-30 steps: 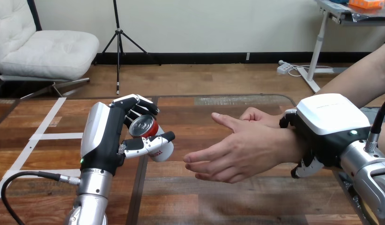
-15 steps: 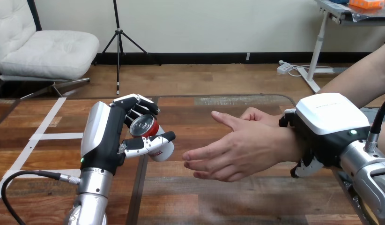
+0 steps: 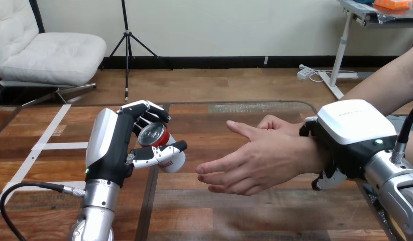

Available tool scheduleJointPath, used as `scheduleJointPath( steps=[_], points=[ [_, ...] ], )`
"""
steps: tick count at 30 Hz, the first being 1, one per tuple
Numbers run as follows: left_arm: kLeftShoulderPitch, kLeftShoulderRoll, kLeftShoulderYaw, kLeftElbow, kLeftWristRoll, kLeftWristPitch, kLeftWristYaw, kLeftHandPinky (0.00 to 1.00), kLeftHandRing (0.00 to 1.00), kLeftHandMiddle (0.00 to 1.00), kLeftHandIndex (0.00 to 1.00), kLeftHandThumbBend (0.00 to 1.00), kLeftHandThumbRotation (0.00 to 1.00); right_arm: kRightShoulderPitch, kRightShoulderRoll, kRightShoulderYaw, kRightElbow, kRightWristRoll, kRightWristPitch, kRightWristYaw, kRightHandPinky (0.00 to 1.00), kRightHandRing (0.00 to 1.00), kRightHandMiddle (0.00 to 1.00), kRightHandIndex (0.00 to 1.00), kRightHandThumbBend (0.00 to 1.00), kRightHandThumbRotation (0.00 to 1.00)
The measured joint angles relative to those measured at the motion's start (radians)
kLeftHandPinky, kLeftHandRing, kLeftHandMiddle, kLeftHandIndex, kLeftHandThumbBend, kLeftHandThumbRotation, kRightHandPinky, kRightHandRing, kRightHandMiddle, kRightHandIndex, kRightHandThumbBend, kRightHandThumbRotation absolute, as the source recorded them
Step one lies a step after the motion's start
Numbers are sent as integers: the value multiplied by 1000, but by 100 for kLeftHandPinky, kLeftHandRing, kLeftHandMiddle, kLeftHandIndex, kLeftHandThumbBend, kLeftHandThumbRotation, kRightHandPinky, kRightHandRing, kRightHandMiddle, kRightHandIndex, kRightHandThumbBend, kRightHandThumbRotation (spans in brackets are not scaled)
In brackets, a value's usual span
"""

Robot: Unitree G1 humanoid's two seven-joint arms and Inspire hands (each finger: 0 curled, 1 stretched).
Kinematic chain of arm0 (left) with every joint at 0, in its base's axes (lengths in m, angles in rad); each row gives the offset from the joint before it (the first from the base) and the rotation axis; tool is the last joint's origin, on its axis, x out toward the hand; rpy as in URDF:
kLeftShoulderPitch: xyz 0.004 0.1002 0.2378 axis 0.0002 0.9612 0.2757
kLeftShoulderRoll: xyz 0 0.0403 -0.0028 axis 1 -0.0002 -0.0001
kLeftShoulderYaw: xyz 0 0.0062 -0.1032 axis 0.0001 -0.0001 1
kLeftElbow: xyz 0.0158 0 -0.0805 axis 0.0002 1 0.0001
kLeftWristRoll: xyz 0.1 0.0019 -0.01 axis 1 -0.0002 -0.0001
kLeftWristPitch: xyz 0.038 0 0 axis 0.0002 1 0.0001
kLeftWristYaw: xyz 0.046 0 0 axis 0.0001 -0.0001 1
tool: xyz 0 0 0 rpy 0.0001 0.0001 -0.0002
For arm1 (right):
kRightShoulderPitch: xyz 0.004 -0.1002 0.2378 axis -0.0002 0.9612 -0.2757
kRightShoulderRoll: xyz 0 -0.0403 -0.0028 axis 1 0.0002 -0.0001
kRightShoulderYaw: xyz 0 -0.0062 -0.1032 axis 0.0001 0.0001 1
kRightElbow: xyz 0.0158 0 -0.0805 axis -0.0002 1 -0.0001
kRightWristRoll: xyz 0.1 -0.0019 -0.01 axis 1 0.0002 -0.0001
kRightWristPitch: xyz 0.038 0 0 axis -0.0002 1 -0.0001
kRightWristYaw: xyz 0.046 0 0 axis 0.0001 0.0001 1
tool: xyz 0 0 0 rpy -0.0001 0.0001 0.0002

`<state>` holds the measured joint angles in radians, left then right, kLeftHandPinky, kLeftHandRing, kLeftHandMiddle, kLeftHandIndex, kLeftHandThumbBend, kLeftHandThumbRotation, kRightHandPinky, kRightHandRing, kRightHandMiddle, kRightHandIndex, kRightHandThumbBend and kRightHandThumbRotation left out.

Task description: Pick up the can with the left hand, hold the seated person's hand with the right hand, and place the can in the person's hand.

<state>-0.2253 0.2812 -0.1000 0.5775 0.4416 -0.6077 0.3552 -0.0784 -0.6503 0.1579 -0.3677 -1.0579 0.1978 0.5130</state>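
Observation:
My left hand (image 3: 114, 148) is raised over the table's left half, its fingers and thumb curled round a red and white can (image 3: 155, 135) that lies tilted with its silver top facing me. To the can's right, a short gap away, the person's hand (image 3: 254, 160) is stretched out flat, fingers pointing at the can. My right hand (image 3: 347, 133) sits on the person's wrist, with fingers showing above and below it, open round the wrist. A second hand of the person (image 3: 277, 123) rests just behind the outstretched one.
The wooden table (image 3: 219, 211) has white tape lines (image 3: 43, 145) at the left and a dark seam (image 3: 146, 206) running toward me below the can. The person's forearm (image 3: 390, 85) comes in from the upper right.

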Motion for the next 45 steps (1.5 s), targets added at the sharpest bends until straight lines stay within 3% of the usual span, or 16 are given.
scheduleJointPath(
  steps=[12, 22, 30, 45],
  points=[
    [0, 9, 0, 0, 0, 0, 0, 31, 39, 46, 49, 67, 0, 0, 0, 0, 0, 2, -1, -2, 63, 70, 72, 70, 79, 0],
    [0, 14, 0, 0, 1, 0, 0, 31, 38, 46, 49, 68, 0, 6, 0, 0, 1, 7, -12, -24, 49, 59, 65, 65, 78, 0],
    [-1, 14, 0, 0, 1, 0, 0, 31, 38, 46, 49, 68, 0, 12, 0, -1, 1, 20, -13, -39, 43, 54, 61, 63, 78, 0],
    [-10, 13, 0, 0, 1, 0, 0, 31, 39, 46, 49, 68, 0, 14, 0, -2, 1, 23, -14, -43, 40, 53, 60, 62, 78, 0]
  ],
)
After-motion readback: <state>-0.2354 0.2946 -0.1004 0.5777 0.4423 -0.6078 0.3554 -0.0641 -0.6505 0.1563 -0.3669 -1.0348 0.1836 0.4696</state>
